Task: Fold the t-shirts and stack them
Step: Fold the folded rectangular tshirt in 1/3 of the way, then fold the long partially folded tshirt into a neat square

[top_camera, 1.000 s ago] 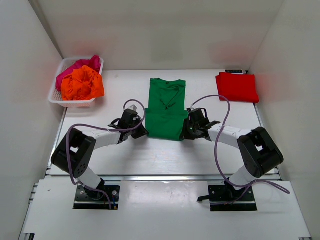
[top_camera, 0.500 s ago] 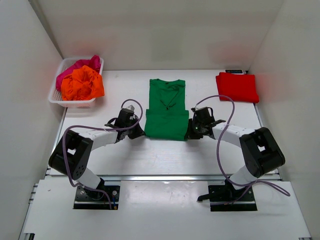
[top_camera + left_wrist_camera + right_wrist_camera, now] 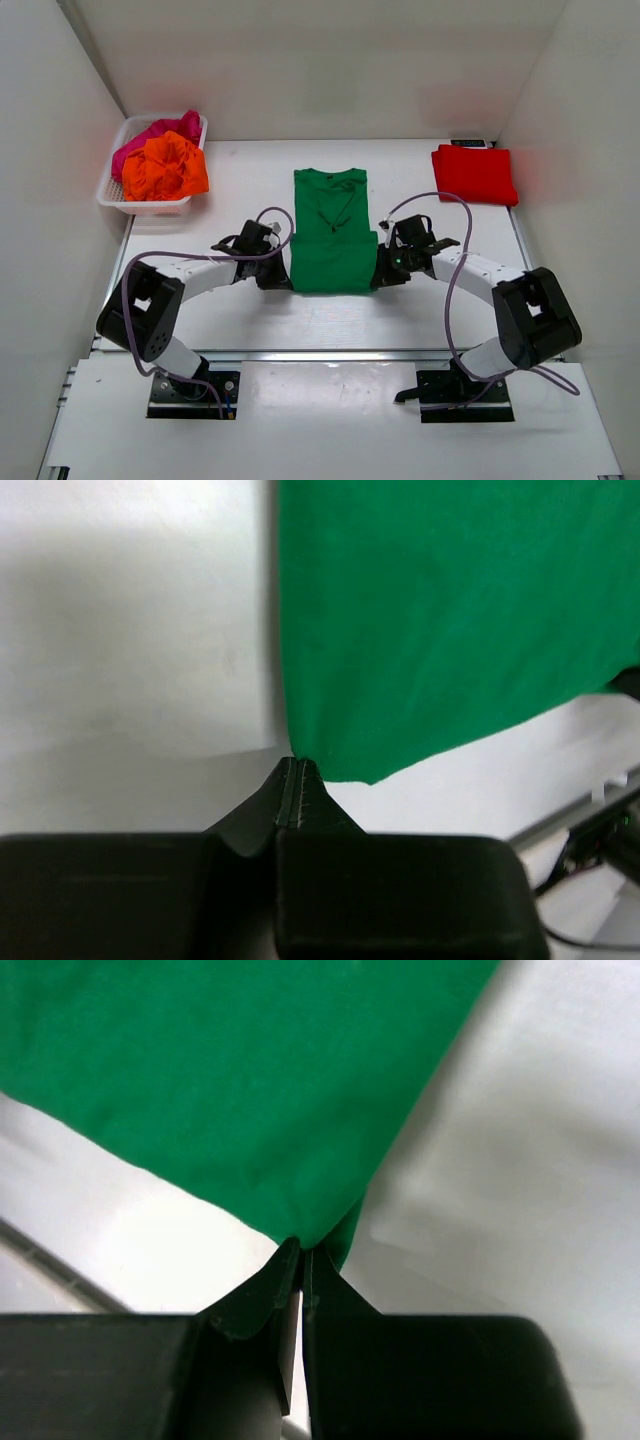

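A green t-shirt (image 3: 332, 235) lies lengthwise in the middle of the table, sleeves folded in, collar at the far end. My left gripper (image 3: 282, 272) is shut on its near left edge; in the left wrist view (image 3: 297, 764) the closed tips pinch the green cloth (image 3: 440, 620). My right gripper (image 3: 381, 268) is shut on its near right edge; in the right wrist view (image 3: 300, 1250) the tips pinch the green cloth (image 3: 230, 1070). A folded red t-shirt (image 3: 475, 173) lies at the far right.
A white basket (image 3: 115, 195) at the far left holds a crumpled orange shirt (image 3: 163, 168) and a pink one (image 3: 160, 132). White walls close in the table on the left, back and right. The arm cables loop above the table beside the green shirt.
Both grippers have moved toward the near edge with the green shirt's hem corners, and the shirt has slid and stretched a little nearer.
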`<state>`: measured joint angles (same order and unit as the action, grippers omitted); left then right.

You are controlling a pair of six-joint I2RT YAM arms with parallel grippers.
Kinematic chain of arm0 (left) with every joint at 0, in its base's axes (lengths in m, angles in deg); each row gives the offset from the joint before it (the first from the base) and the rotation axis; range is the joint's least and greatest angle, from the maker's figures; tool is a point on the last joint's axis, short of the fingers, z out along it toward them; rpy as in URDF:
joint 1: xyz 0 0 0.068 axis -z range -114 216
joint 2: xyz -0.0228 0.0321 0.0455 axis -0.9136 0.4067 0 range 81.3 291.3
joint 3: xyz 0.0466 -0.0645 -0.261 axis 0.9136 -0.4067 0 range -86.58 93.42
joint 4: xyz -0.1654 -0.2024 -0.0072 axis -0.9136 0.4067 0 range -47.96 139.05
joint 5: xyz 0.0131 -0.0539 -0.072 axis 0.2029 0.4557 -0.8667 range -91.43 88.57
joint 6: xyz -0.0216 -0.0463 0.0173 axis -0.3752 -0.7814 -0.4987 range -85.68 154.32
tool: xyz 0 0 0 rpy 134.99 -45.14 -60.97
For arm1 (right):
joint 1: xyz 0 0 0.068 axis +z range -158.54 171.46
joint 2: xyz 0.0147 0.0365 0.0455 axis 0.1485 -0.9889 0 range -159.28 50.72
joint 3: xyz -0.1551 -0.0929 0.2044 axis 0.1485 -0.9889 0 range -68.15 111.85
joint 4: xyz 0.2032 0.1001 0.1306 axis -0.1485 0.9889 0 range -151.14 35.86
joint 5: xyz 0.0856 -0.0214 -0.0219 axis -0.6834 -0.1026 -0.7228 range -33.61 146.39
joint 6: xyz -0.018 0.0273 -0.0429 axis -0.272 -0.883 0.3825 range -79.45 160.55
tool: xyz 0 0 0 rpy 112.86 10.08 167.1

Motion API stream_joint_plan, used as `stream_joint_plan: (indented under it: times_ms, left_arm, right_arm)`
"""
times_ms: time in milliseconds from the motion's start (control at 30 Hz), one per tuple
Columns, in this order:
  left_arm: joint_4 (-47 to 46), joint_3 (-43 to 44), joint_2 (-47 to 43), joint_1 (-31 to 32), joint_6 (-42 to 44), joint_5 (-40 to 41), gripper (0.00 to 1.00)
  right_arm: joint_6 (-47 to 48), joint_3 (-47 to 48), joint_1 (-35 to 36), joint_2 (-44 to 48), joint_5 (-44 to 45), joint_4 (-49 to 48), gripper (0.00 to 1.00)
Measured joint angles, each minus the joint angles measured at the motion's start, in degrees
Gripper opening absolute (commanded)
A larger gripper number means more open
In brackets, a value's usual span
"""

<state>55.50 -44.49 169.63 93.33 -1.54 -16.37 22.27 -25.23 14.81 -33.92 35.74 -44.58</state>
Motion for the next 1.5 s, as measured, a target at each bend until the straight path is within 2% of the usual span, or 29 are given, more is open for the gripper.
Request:
stream_joint_plan:
  times_ms: [200, 467, 633, 800, 1067, 1500]
  left_arm:
    - [5.22, -0.96, -5.05, 1.77, -0.13, -2.03, 0.00]
    - [10.43, -9.62, -20.28, 3.56, -3.65, -2.40, 0.00]
    - [13.09, -10.86, -26.36, 3.37, -5.79, -2.78, 0.00]
    - [15.87, -8.00, -25.75, 2.27, -6.69, -4.00, 0.00]
    - [18.29, 5.27, -20.09, -1.92, -6.58, -5.27, 0.00]
    - [19.39, 16.74, -13.11, -6.19, -5.95, -6.36, 0.00]
  right_arm:
    - [1.62, 0.17, 1.49, 4.20, -3.19, 6.10, 0.00]
    - [3.15, -3.17, 2.36, 12.74, -7.56, 12.85, 0.00]
    - [4.44, -3.41, 2.45, 14.14, -10.01, 16.57, 0.00]
    - [6.25, -0.48, 1.81, 13.73, -11.39, 20.85, 0.00]
    - [11.28, 13.29, -2.12, 8.39, -12.92, 27.54, 0.00]
    - [18.10, 30.58, -6.78, -1.90, -13.49, 34.69, 0.00]
